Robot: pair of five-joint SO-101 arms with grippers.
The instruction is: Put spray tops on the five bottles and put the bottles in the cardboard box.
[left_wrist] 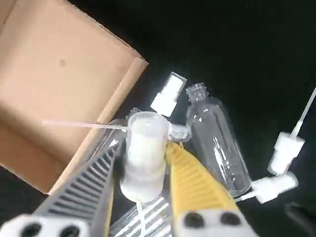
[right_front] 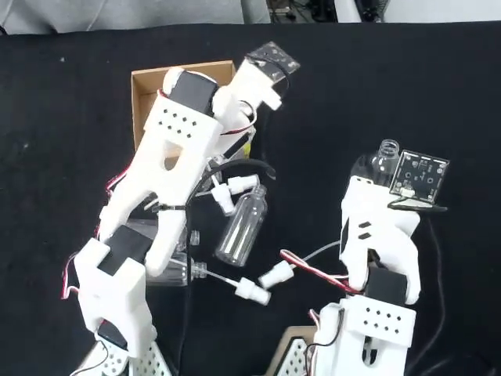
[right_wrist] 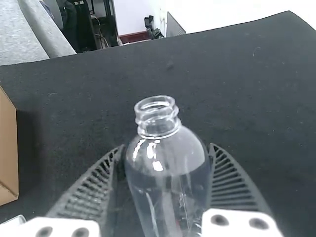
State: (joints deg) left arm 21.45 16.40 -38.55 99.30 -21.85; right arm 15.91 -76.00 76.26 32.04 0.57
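Note:
My left gripper (left_wrist: 143,144) is shut on a white spray top (left_wrist: 143,163) whose thin tube (left_wrist: 74,124) points back between the fingers. In the high view that arm stretches over to the box (right_front: 149,90). My right gripper (right_wrist: 165,148) is shut on a clear bottle (right_wrist: 163,173), held upright with its neck (right_front: 389,149) open and uncapped. Another clear bottle (right_front: 243,223) lies uncapped on the table between the arms. Loose spray tops lie around it (right_front: 235,188), (right_front: 254,291), (right_front: 278,274).
More clear bottles (right_front: 168,270) lie partly hidden under the left arm. The table (right_front: 391,70) is covered in black cloth. Cables run from the right arm's base past the loose spray tops.

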